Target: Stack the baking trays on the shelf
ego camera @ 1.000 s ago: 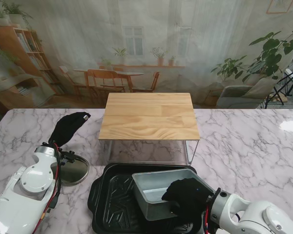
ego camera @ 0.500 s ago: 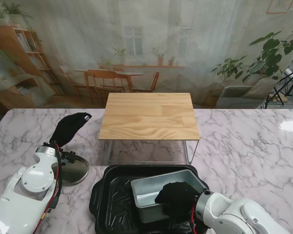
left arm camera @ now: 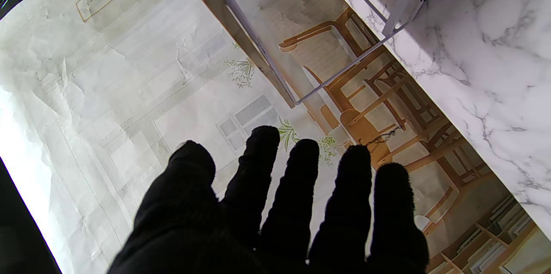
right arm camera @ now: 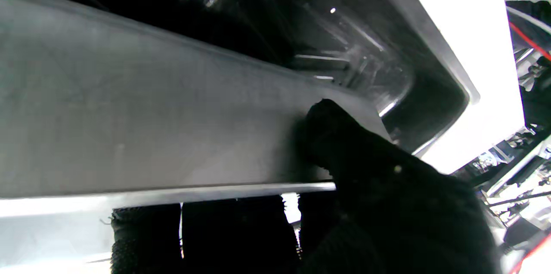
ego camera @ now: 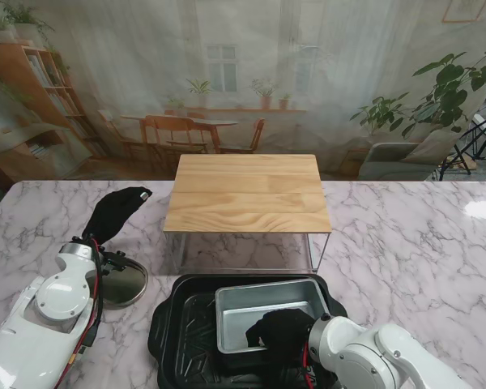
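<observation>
Two trays nested; right robot hand (ego camera: 282, 334) grips silver tray (ego camera: 251, 312) rim, fingers hidden; left robot hand (ego camera: 115, 212) spread, empty.

Small tray (ego camera: 263, 312) in large tray (ego camera: 174, 340), before shelf (ego camera: 248, 193).

Silver baking tray (ego camera: 263, 312), deep and rectangular, sits inside the wide black baking tray (ego camera: 178, 336), its nearer wall gripped by the right hand (ego camera: 282, 334). Both trays lie just nearer to me than the wood-topped wire-legged shelf (ego camera: 248, 192), whose top is bare.
</observation>
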